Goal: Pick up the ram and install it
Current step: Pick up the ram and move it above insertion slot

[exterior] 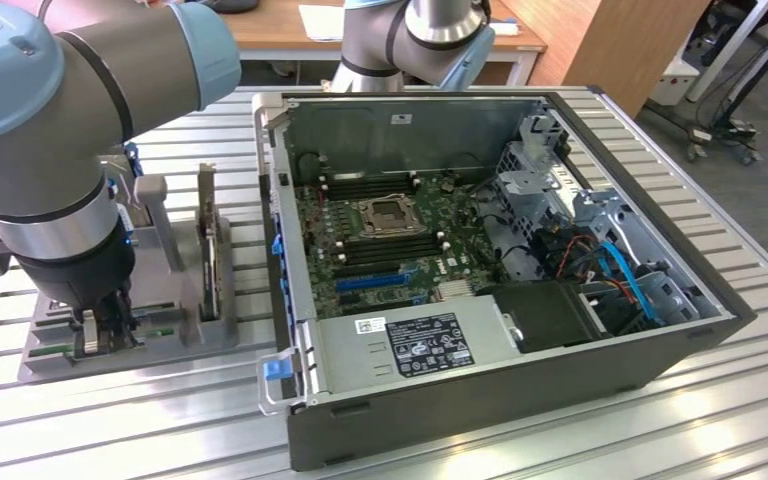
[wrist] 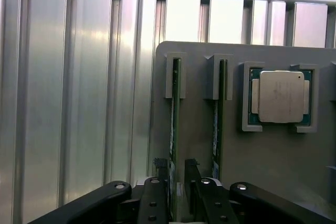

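The ram [wrist: 174, 108] is a thin green stick standing on edge in a slot of the grey holder [wrist: 273, 150]. My gripper [wrist: 176, 174] is down over the middle of it, with a black finger [wrist: 159, 182] on each side, part open around the ram. A second green stick [wrist: 218, 114] stands in the neighbouring slot, untouched. In the exterior view my gripper [exterior: 101, 335] is low over the holder [exterior: 171, 345] at that view's left, beside the open computer case [exterior: 651, 350]. The case's motherboard [exterior: 384, 235] lies exposed.
A silver processor [wrist: 277, 96] rests in a pocket of the holder beside the sticks. A dark expansion card [exterior: 207, 250] stands upright in the holder between my gripper and the case. The ribbed aluminium table [exterior: 491, 450] runs all around.
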Robot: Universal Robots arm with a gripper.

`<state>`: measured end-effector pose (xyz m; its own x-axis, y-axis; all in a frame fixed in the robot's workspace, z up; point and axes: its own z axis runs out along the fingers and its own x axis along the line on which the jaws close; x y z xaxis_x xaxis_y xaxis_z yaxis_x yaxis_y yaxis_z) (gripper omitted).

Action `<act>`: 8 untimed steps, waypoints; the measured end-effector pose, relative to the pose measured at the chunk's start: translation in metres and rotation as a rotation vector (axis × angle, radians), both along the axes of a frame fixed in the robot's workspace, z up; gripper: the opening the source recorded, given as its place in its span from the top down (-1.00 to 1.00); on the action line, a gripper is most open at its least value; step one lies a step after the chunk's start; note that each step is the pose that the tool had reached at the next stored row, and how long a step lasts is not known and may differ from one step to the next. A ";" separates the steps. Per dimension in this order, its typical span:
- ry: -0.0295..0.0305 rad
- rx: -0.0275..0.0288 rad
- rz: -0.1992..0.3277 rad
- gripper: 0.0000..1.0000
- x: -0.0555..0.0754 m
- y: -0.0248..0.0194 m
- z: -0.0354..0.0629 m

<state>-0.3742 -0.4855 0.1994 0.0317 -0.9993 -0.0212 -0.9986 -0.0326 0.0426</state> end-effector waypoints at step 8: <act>-0.0001 -0.0009 0.000 0.46 0.000 0.0000 0.0029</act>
